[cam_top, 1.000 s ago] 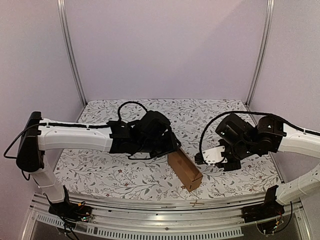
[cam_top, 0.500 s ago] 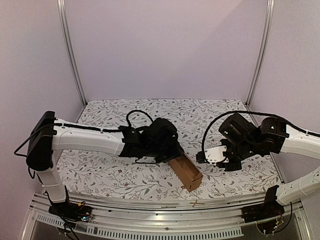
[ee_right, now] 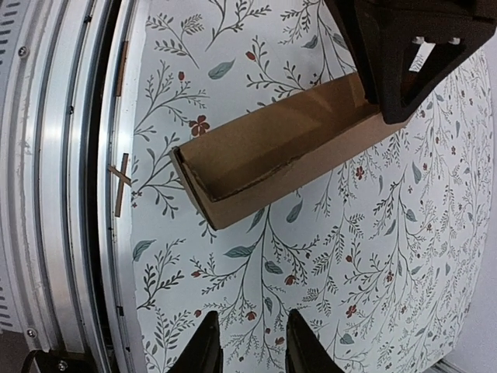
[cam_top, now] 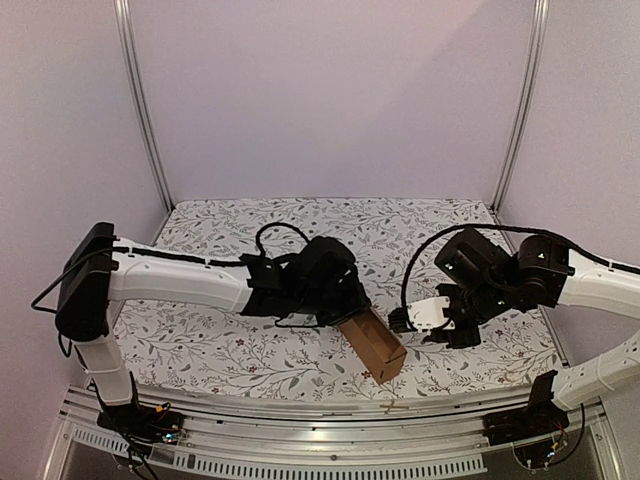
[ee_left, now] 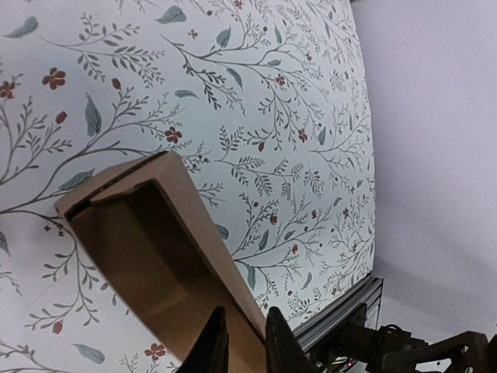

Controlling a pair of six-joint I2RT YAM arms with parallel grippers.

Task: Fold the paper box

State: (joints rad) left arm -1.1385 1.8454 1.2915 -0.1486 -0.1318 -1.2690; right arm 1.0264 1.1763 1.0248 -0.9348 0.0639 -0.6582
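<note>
Reaches further right with the left gripper [ee_left: 245, 326] than a second ago and pinches narrowly instead of gaping, fingers [ee_left: 216, 342] set on either side of one long wall of the paper box [cam_top: 372, 346], lying open-topped on the floral cloth [cam_top: 200, 350] straight ahead of those fingers and in much the same spot as before. Hovers with the right gripper [ee_right: 252, 322] almost exactly as earlier, jaws a little apart and gripping nothing, the box stretched crosswise ahead of the fingertips, the metal rail [ee_right: 54, 194] off to their left.
</note>
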